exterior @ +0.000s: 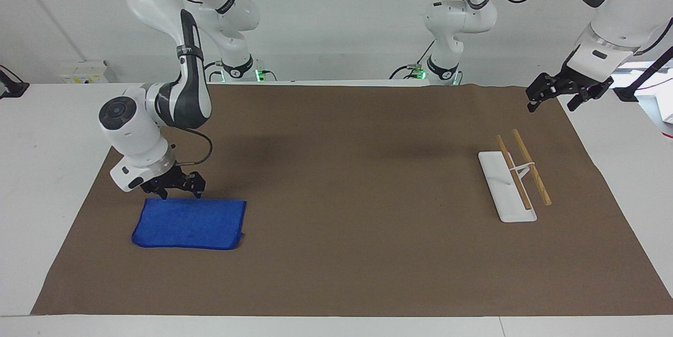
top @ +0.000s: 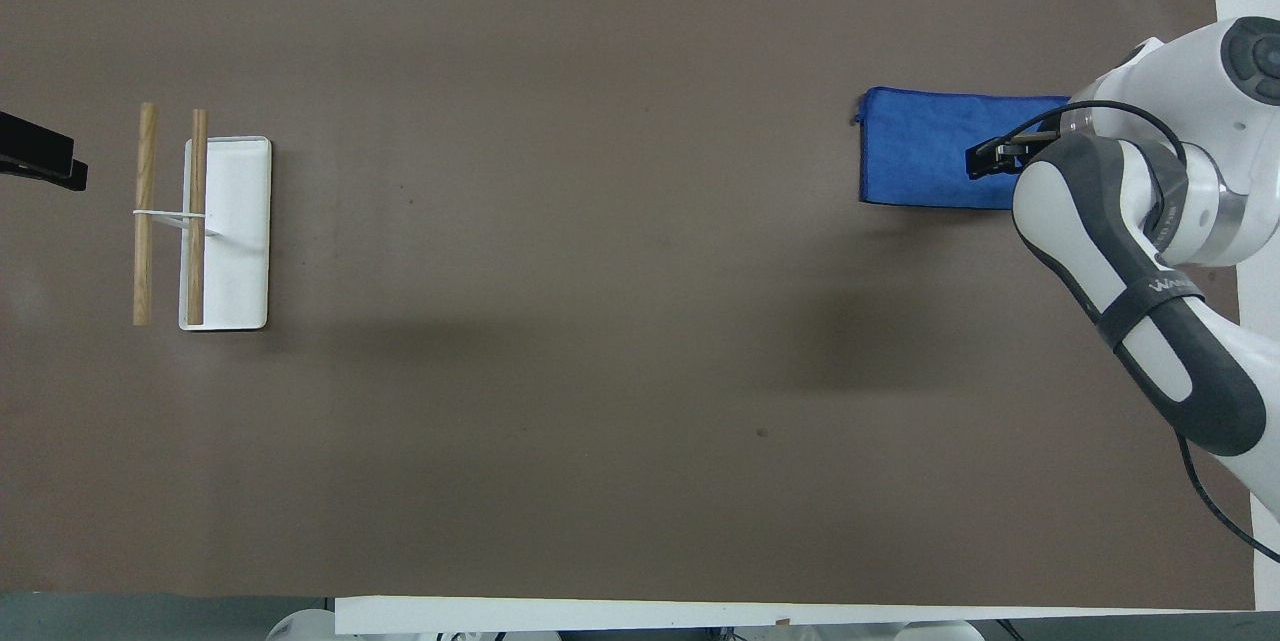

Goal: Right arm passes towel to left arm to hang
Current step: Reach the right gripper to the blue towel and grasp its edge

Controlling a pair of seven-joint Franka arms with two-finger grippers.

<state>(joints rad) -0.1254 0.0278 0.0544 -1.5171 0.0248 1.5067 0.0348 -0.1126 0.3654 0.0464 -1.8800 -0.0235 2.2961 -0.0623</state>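
Observation:
The blue towel (exterior: 189, 224) lies flat on the brown mat toward the right arm's end of the table; in the overhead view the towel (top: 925, 156) is partly covered by the arm. My right gripper (exterior: 181, 191) is open and hangs low over the towel; I cannot tell if it touches. One of its fingers (top: 988, 161) shows over the towel from above. My left gripper (exterior: 554, 101) is open and empty, and waits raised over the mat's corner at the left arm's end; its tip (top: 40, 156) shows at the overhead view's edge.
A white rack (exterior: 507, 190) with two wooden rods stands on the mat toward the left arm's end; it also shows in the overhead view (top: 225, 231). The brown mat (exterior: 342, 169) covers most of the white table.

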